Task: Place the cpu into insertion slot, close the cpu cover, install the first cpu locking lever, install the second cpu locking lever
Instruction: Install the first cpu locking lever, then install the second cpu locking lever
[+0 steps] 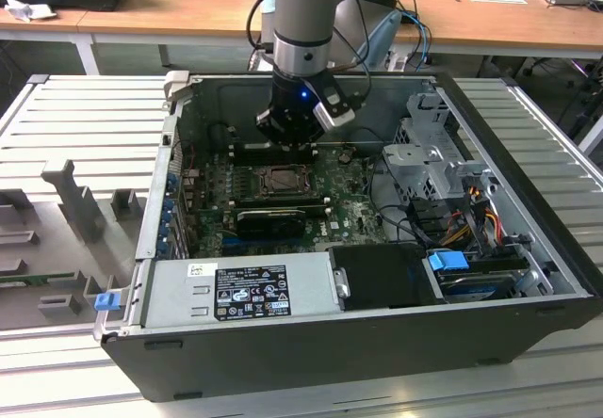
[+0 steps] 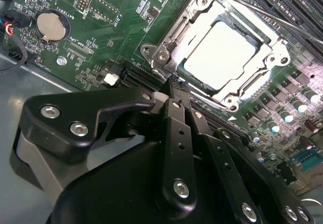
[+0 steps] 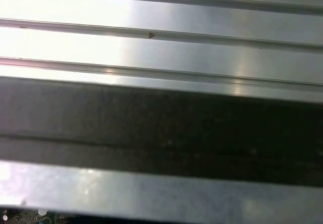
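Note:
The cpu (image 2: 219,55), its silver top showing, lies flat in the insertion slot (image 1: 281,181) on the green motherboard (image 2: 116,27). The cpu cover (image 2: 275,50), a metal frame with a square window, lies down over the chip's edges. A thin lever rod (image 2: 272,16) runs along the far side of the socket. My gripper (image 2: 174,82) has its black fingers (image 2: 176,118) pressed together with nothing between them, and the tips are at the socket's near corner. In the exterior view the gripper (image 1: 287,143) hangs just behind the socket, inside the open computer case.
Long black memory slots (image 2: 298,2) run beside the socket, and a coin battery (image 2: 52,25) sits on the board. A black card (image 1: 271,218), the power supply (image 1: 240,286) and a drive cage (image 1: 429,159) crowd the case. The first wrist view looks at ribbed aluminium (image 3: 161,47).

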`<state>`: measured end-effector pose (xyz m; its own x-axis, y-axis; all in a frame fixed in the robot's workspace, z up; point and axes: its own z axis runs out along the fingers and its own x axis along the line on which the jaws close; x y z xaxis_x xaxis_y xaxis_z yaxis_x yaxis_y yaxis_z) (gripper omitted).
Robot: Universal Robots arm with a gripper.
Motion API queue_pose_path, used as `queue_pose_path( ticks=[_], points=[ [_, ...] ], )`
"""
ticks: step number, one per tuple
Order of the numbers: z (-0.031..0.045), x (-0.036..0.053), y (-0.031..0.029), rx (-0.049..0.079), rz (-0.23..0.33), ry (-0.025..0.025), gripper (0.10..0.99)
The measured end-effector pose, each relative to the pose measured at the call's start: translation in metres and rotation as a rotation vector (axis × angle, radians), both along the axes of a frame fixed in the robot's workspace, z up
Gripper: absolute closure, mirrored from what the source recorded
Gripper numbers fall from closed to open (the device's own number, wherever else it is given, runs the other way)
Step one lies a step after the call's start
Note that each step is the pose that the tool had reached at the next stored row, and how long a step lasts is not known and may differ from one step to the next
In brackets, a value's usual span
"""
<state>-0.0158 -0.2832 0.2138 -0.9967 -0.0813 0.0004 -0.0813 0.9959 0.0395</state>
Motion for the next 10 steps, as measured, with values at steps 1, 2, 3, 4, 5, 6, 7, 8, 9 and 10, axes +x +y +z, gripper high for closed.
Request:
queue_pose_path(
  ticks=[1, 2, 3, 4, 5, 6, 7, 8, 9, 10],
  points=[
    [0.0000, 0.0000, -0.0005, 0.000, 0.000, 0.0000, 0.980],
    [0.0000, 0.0000, -0.0006, 0.000, 0.000, 0.0000, 0.980],
    [0.0000, 0.0000, -0.0006, 0.000, 0.000, 0.0000, 0.980],
    [0.0000, 0.0000, -0.0008, 0.000, 0.000, 0.0000, 0.980],
    [0.0001, 0.0000, -0.0014, 0.000, 0.000, 0.0001, 0.980],
    [0.0000, 0.0000, -0.0032, 0.000, 0.000, 0.0000, 0.980],
    [0.0000, 0.0000, -0.0043, 0.000, 0.000, 0.0000, 0.980],
    [0.0000, 0.0000, -0.0050, 0.000, 0.000, 0.0000, 0.980],
    [0.0001, 0.0000, -0.0052, 0.000, 0.000, 0.0000, 0.980],
    [0.0009, 0.0000, -0.0056, 0.000, 0.000, 0.0002, 0.980]
  ],
)
